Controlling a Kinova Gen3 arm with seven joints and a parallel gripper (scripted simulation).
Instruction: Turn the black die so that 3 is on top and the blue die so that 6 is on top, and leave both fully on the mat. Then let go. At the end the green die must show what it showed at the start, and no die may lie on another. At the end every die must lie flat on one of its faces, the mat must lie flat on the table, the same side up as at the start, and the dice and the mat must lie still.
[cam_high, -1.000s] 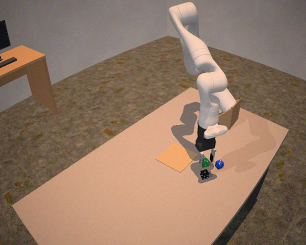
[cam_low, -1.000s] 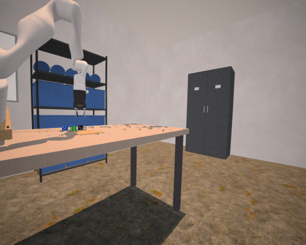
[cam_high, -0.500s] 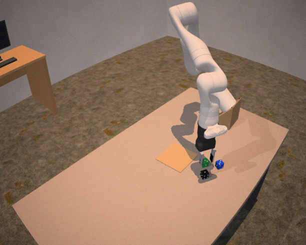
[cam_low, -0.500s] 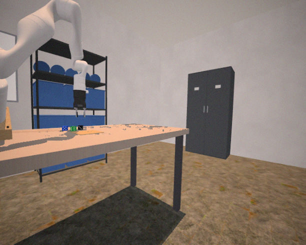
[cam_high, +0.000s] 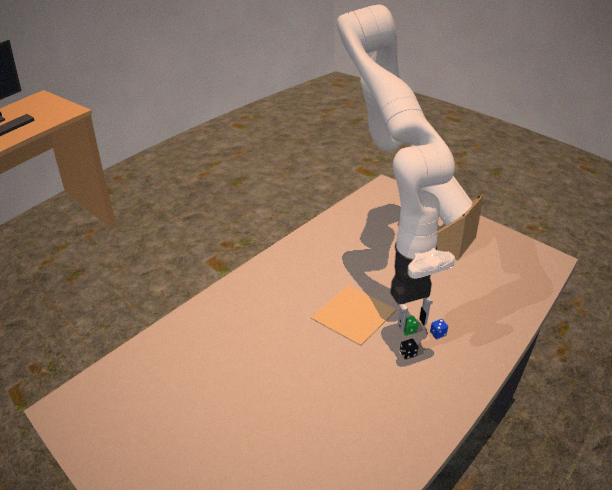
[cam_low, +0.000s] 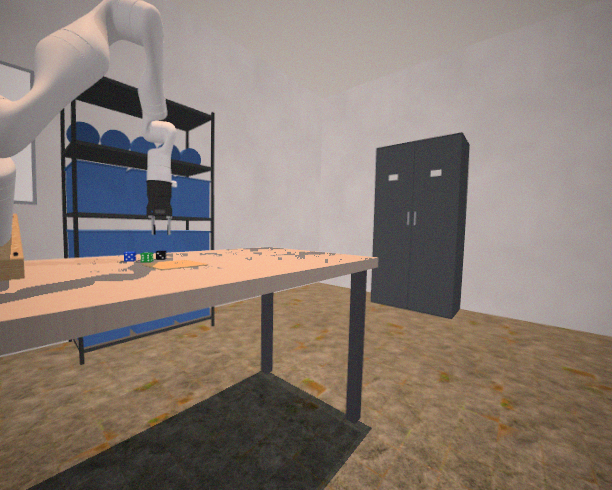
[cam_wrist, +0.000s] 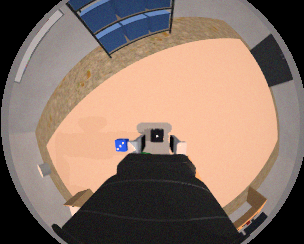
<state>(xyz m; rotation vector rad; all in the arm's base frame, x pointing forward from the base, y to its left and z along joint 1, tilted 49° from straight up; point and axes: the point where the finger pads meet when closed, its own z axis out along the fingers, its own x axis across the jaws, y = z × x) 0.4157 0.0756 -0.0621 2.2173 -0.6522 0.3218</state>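
The black die (cam_high: 408, 349) (cam_low: 160, 254) (cam_wrist: 157, 135) lies flat on the table, off the mat, with one pip on top in the wrist view. The blue die (cam_high: 439, 329) (cam_low: 129, 256) (cam_wrist: 121, 145) lies flat on the table, with three pips on top. The green die (cam_high: 410, 325) (cam_low: 147, 256) stands between them and the mat's corner; the gripper body mostly hides it in the wrist view, and its top is hard to read. The orange mat (cam_high: 352, 316) (cam_low: 178, 264) lies flat. My gripper (cam_high: 412, 326) (cam_low: 161, 233) (cam_wrist: 157, 141) is open, empty, pointing down well above the dice.
A brown box-like holder (cam_high: 459, 237) stands near the arm's base at the table's back. The table's long edge (cam_high: 503, 383) runs beyond the blue die. A shelf rack (cam_low: 137, 193) and a dark cabinet (cam_low: 418, 224) stand away from the table.
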